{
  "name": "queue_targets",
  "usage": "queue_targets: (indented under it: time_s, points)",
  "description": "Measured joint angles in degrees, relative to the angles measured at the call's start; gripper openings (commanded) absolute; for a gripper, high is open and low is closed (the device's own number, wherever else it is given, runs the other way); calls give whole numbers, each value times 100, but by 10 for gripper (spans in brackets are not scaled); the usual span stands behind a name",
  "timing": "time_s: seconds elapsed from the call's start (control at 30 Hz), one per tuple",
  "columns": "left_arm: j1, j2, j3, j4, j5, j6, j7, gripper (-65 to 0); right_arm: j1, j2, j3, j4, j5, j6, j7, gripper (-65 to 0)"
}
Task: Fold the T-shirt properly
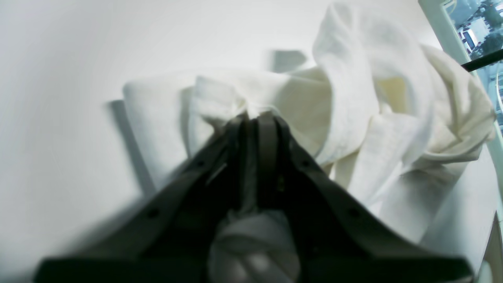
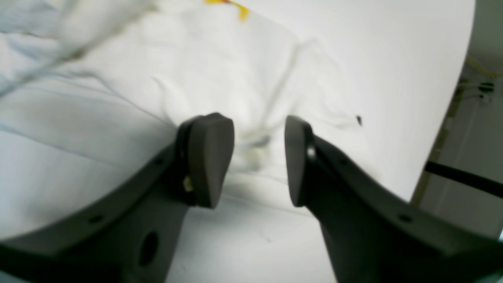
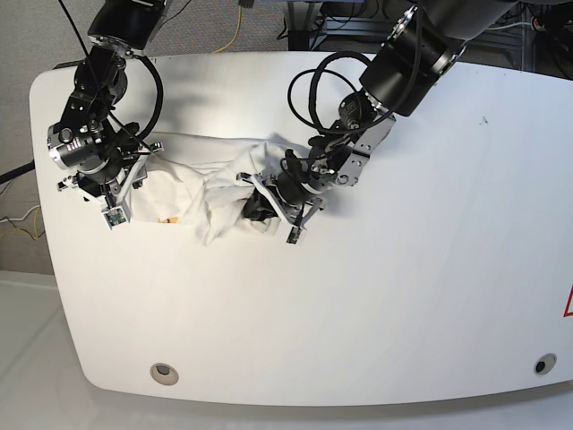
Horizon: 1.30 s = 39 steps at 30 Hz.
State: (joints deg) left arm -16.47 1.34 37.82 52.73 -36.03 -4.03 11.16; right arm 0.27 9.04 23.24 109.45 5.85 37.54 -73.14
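Crumpled, the T-shirt (image 3: pixel 201 184) lies bunched on the far-left part of the white surface (image 3: pixel 403 269), stretched between the two arms, its folds heaped toward the middle. A scrap of yellow-orange print shows at its near edge in the base view and at the top of the right wrist view. The left pincer (image 1: pixel 255 116) is clenched on a gathered fold of the T-shirt (image 1: pixel 353 118), with cloth pinched between its dark fingers (image 1: pixel 271 133) and trailing back along them. The right pincer (image 2: pixel 259 157) stands over the flatter end of the T-shirt (image 2: pixel 118 118), jaws apart, gripping nothing; wrinkled cloth lies between and below its pads (image 2: pixel 208 157). Cables (image 3: pixel 313 85) loop from the left arm above the cloth.
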Motion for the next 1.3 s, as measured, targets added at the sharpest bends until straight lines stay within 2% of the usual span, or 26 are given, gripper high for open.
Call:
queue_targets:
  time_s: [0.57, 0.73, 0.8, 0.93, 1.03, 1.1, 1.3]
  points:
    - [-240, -962, -33, 120, -85, -55, -74, -593, 0, -55, 81, 0, 35, 0, 50, -391]
    - [-192, -1202, -39, 348, 4, 87, -28, -593, 9, -70, 116, 0, 33, -2, 50, -378]
    - [-173, -1252, -44, 407, 17, 122, -15, -593, 70, -153, 199, -44, 33, -4, 50, -338]
    - [-168, -1285, -59, 452, 26, 160, 55, -594, 299, -442, 752, -315, 57, -2, 103, -186]
    - [-186, -1283, -59, 457, 28, 160, 136, -594, 435, -505, 1145, -575, 55, 2, 81, -52]
    - [-184, -1283, -59, 463, 28, 162, 136, -594, 492, -505, 1322, -726, 31, 0, 48, -4]
    - [-184, -1281, -66, 466, 39, 184, 140, -594, 680, -522, 1585, -955, 22, 212, 74, -20]
